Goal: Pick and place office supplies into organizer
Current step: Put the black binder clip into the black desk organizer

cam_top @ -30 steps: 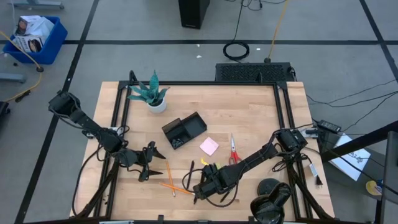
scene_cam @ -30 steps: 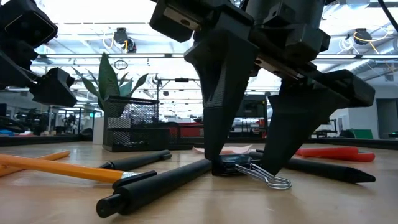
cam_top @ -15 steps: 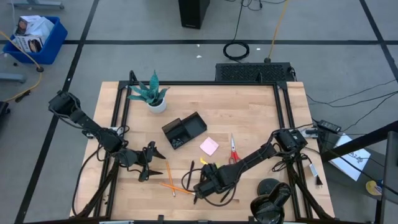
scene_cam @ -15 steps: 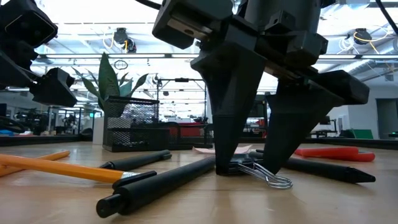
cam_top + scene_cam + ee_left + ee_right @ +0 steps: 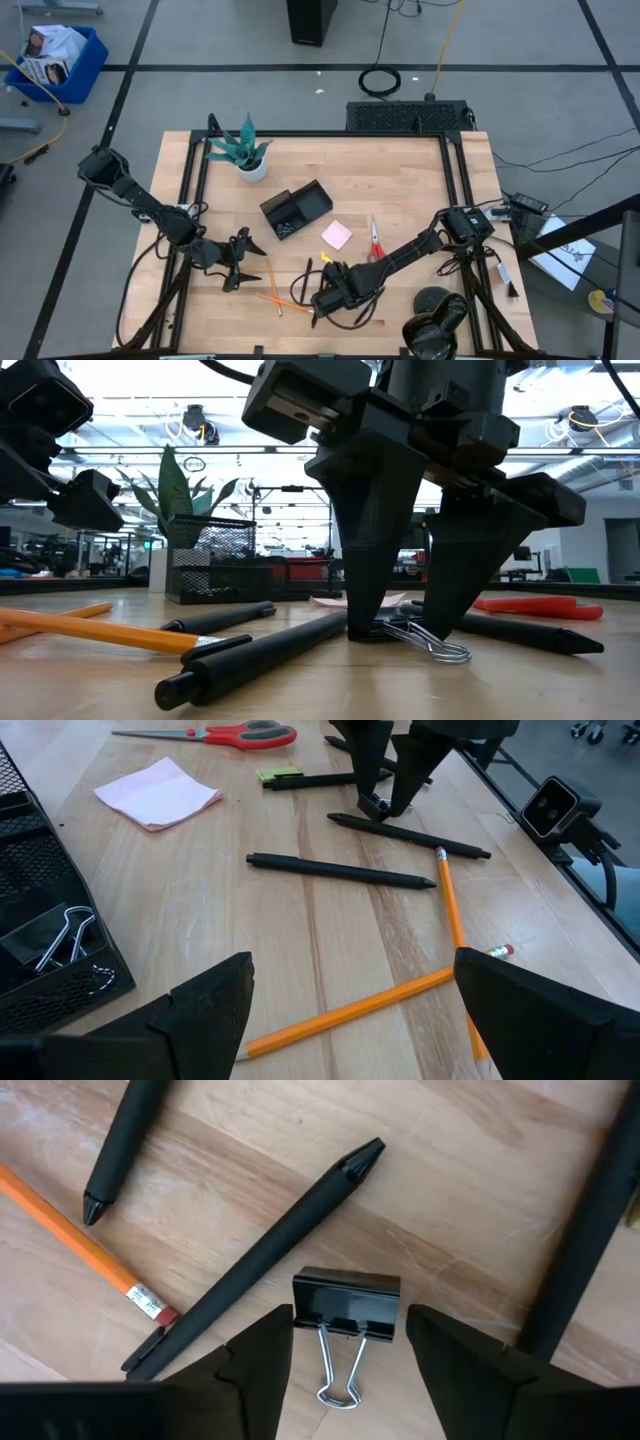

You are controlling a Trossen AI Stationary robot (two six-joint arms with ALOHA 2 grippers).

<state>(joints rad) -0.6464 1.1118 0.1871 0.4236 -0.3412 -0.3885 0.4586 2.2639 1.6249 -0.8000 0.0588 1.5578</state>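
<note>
The organizer [image 5: 296, 211] lies well away from the right gripper [image 5: 400, 628], up the table past the pink sticky pad [image 5: 336, 235], so anything lifted here has a fair way to travel toward the plant [image 5: 243, 148] side. The right arm reaches low across the table, while the left gripper [image 5: 243, 262] waits spread wide just beside the orange pencils [image 5: 449, 906], farther from the work than the right one is.

Between the right gripper's fingers sits a black binder clip [image 5: 345, 1302], its wire handles trailing back toward the wrist. The clip's long body runs straight across the gap from one finger to the other, each finger [image 5: 258, 1365] standing just outside one end and, from the wrist view, not yet clearly pressing it. The jaws are partly drawn in around the clip, not fully clamped. A black pen [image 5: 262, 1250] lies slantwise just beyond the clip, near enough that the grip could catch it.
</note>
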